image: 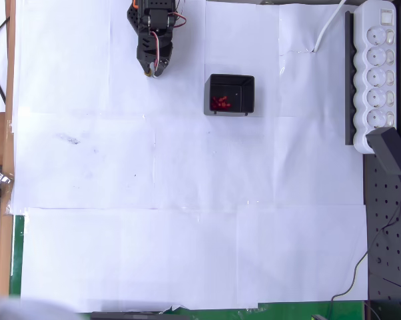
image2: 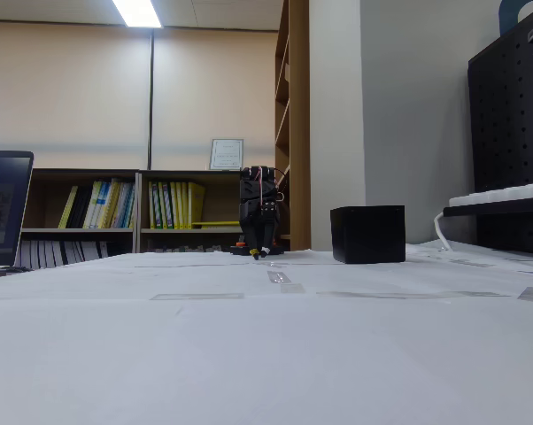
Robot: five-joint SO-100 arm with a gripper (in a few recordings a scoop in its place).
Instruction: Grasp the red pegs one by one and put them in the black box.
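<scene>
The black box (image: 231, 95) sits on the white paper at the upper middle of the overhead view, and several red pegs (image: 220, 103) lie in a cluster in its lower-left corner. In the fixed view the black box (image2: 367, 234) stands as a dark cube right of centre, its inside hidden. My gripper (image: 150, 69) hangs folded near the top edge of the table, left of the box and apart from it, tips close together near the paper with nothing visibly between them. From the fixed view the gripper (image2: 261, 255) points down near the table surface.
A white power strip (image: 378, 73) with a black plug adapter (image: 392, 151) lies along the right edge on a black pegboard. White paper sheets (image: 187, 220) cover the table. A wooden edge runs down the left side. Bookshelves stand behind the table in the fixed view.
</scene>
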